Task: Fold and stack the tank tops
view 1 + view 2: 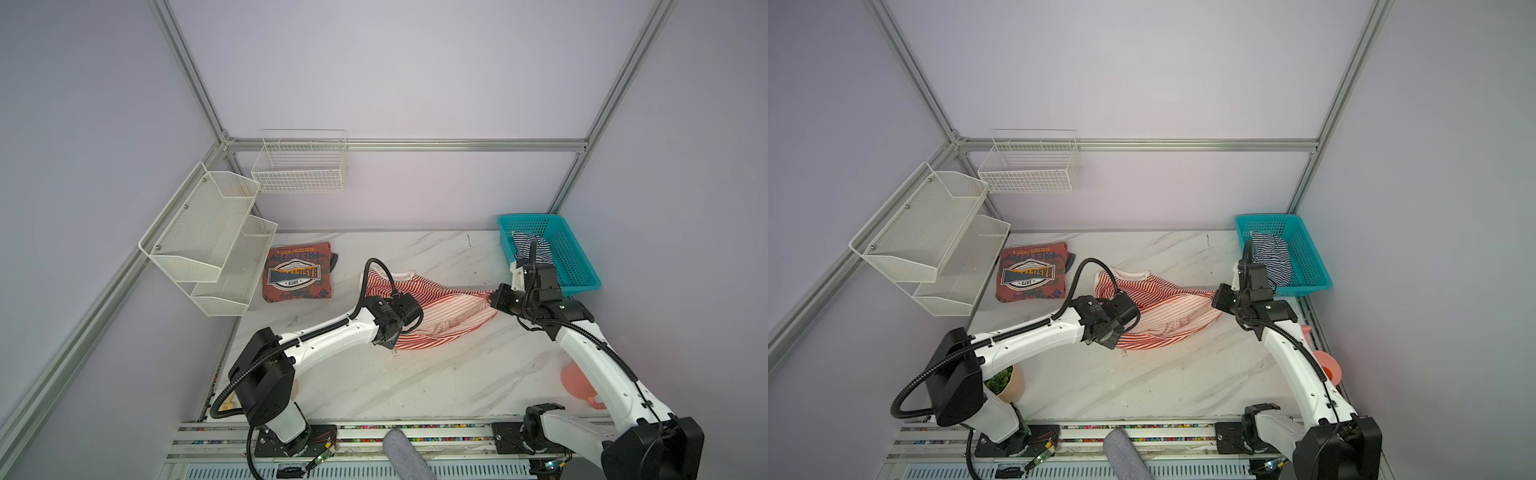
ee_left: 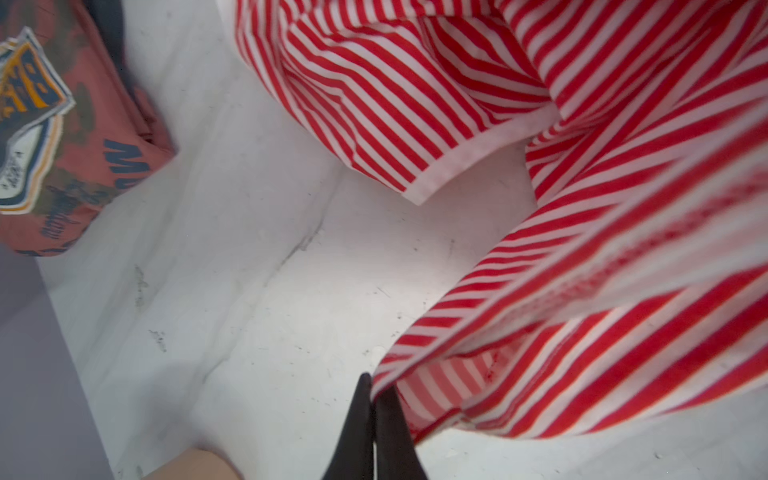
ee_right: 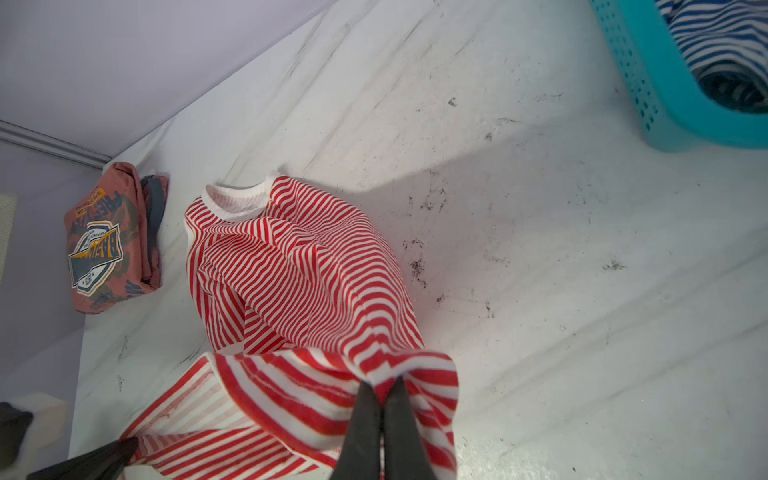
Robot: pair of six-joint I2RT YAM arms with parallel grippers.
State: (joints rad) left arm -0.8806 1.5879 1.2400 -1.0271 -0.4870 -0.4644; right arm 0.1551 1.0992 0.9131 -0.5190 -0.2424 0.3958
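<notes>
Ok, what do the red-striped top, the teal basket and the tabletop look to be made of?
The red-striped top: soft matte knit cloth, perhaps cotton jersey; it drapes, creases and bunches. The teal basket: moulded plastic with slight sheen, by its perforated rigid walls. The tabletop: smooth, marble-look, grey-veined; stone or laminate, cannot tell.
</notes>
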